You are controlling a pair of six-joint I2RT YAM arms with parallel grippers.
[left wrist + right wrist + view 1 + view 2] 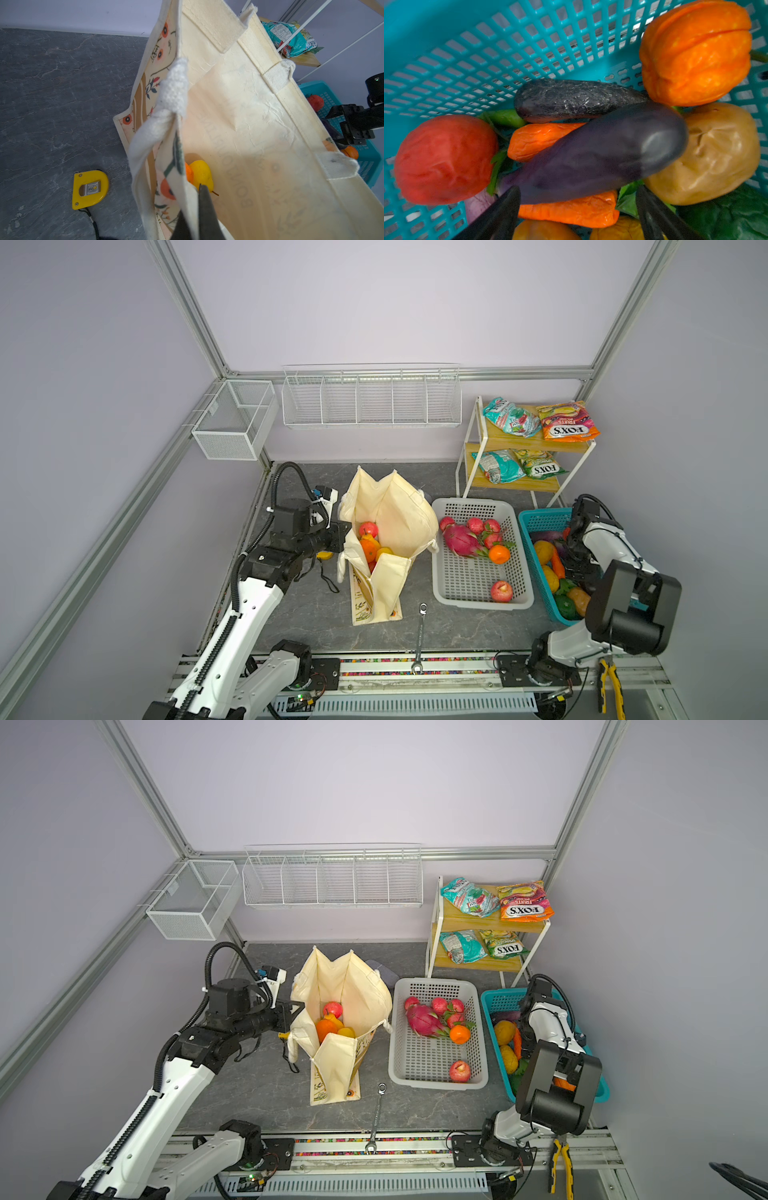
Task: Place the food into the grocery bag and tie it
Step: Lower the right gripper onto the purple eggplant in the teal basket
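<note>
Right pincer (577, 189), jaws apart, hangs in the teal basket (467, 62) astride the eggplant (602, 149), whose long axis slants across the gap; left pincer (194, 209) clamps the bag (249, 124) rim.

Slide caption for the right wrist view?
Right gripper straddling a purple eggplant in the teal basket, amid carrots and a potato.

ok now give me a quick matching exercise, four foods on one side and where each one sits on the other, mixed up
Things:
1 dragon fruit
2 purple eggplant
3 orange snack packet
4 yellow pear

Places:
a in the grocery bag
b on the rack's top shelf
c in the teal basket
d in the grey basket

Pairs: 1-d, 2-c, 3-b, 4-a
</note>
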